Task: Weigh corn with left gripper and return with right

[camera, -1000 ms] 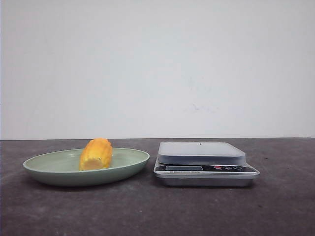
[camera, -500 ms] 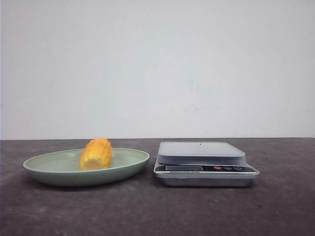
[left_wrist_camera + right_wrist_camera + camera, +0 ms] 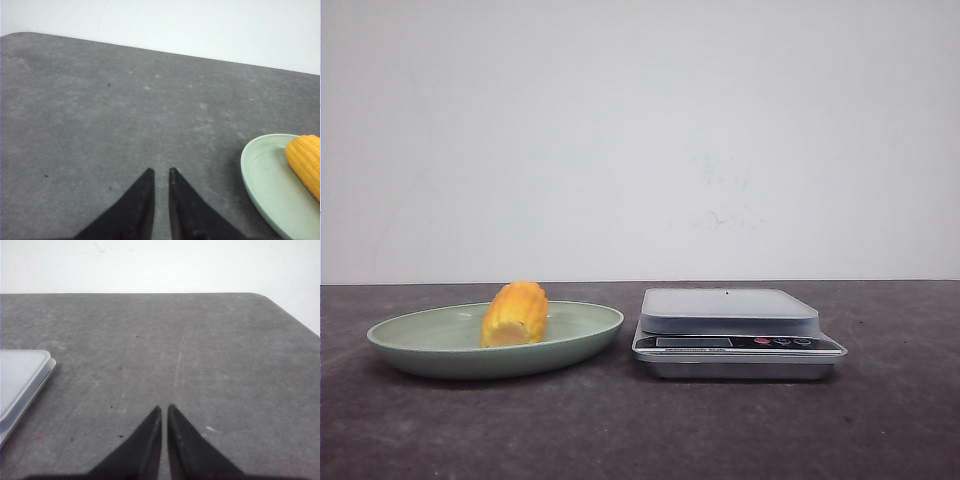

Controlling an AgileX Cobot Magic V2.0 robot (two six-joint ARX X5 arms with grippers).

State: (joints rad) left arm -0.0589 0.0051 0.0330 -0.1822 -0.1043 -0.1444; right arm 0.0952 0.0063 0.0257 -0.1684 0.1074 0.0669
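Front view: the short, ribbed yellow-orange corn [image 3: 516, 312] lies on the shallow pale-green plate [image 3: 430, 352], which sits on the dark grey desk [image 3: 640, 430] just beside the silver kitchen scale [image 3: 738, 350] with its pale square platform, and neither arm shows here. The cob's long axis runs roughly away from you and slightly rightward, its cut end facing the camera and its rounded end toward the back wall; nothing has yet been lifted, so the step in hand is judged to be the left arm's reach for the cob. Left wrist view: the left gripper [image 3: 160, 172] hangs over bare desk, its dark pointed fingers [image 3: 142, 200] set narrow with only a slim gap and nothing between them, while the plate's rim and one end of the corn sit off to one side, apart from the tips. You would do well to open those fingers wide before descending, swing over the plate, and close across the cob's short width, square to its length, so the ribbed rows do not roll out of the grip. Right wrist view: the right gripper [image 3: 164, 409] is likewise nearly closed and empty over bare desk, with a corner of the scale's platform at the frame's edge, well clear.
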